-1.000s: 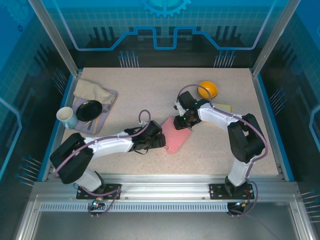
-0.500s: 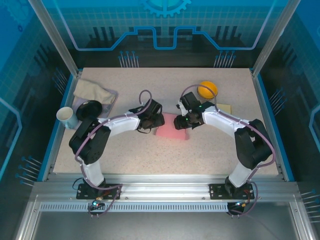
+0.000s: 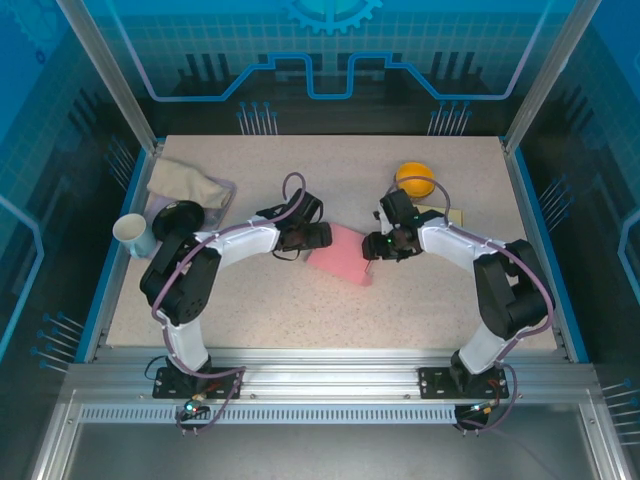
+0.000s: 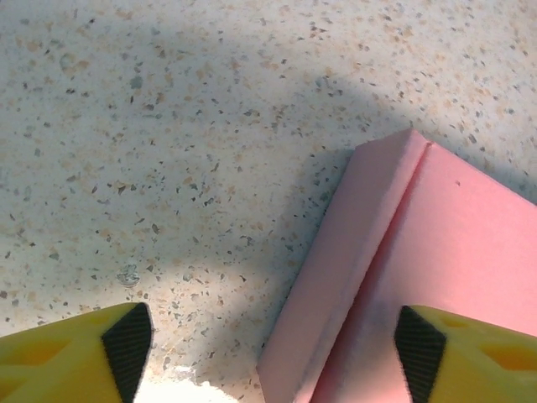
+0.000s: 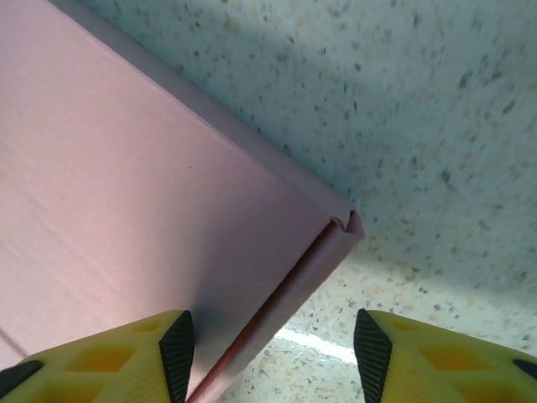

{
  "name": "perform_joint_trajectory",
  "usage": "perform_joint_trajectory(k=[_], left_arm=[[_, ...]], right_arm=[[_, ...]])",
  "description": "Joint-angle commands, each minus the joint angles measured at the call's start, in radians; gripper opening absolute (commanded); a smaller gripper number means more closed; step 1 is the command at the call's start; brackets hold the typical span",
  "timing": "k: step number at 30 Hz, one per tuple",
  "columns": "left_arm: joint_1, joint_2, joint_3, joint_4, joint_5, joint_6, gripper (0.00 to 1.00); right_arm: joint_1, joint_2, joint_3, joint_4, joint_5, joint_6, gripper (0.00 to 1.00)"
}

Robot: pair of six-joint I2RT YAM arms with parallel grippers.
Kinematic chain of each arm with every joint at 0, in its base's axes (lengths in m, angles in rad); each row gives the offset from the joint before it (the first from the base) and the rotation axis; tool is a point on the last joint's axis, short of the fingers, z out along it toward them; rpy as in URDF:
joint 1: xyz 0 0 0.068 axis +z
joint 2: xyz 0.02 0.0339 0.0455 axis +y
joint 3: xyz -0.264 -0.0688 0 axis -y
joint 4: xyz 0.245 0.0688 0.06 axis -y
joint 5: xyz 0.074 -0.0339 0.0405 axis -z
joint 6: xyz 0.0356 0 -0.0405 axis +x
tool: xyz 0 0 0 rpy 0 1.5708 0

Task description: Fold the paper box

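— At the middle of the tabletop (image 3: 420, 310), what is seen?
— A pink paper box (image 3: 340, 253) is seen lying flat, turned at an angle to the tabletop's edges. It is flanked by both arms.
— How are the fingers held?
— The left fingers (image 4: 126, 340) are spread apart and empty. One pad is placed over the bare surface and the other over the box, with a folded edge lying between them. The right fingers (image 5: 176, 344) are likewise parted and empty, and a box corner is framed between them.
— And the surface, the room?
— The surface is pale, speckled and stone-like. An orange bowl (image 3: 415, 179) and a yellowish card (image 3: 447, 215) are set behind the right arm. Near the left edge a cup (image 3: 133, 233) is found beside a lilac tray (image 3: 228, 190), on which a dark dish (image 3: 180, 218) and a crumpled cloth (image 3: 185, 182) are laid. The whole is enclosed by blue panels (image 3: 330, 60) and aluminium rails (image 3: 320, 360).
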Motion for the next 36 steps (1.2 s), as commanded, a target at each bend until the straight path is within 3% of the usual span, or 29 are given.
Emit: perform_joint_trajectory(k=[1, 4, 11, 17, 22, 36], left_arm=[[0.016, -0.058, 0.018, -0.028, 0.059, 0.027, 0.91], [0.048, -0.067, 0.027, -0.049, 0.141, -0.026, 0.99], [0.053, -0.016, 0.082, -0.11, 0.243, -0.13, 0.99], [0.051, 0.061, 0.132, -0.205, 0.264, -0.241, 0.99], [0.033, 0.079, 0.155, -0.265, 0.216, -0.238, 0.99], [0.005, 0.102, 0.129, -0.199, 0.268, -0.278, 0.99]], right_arm=[[-0.001, -0.015, -0.034, 0.089, -0.044, 0.078, 0.57], [-0.004, 0.012, -0.039, 0.102, -0.052, 0.086, 0.57], [-0.011, 0.031, -0.06, 0.125, -0.068, 0.079, 0.56], [-0.014, 0.042, -0.065, 0.133, -0.08, 0.075, 0.56], [-0.018, 0.043, -0.066, 0.134, -0.084, 0.071, 0.56], [-0.022, 0.072, -0.059, 0.142, -0.11, 0.059, 0.56]])
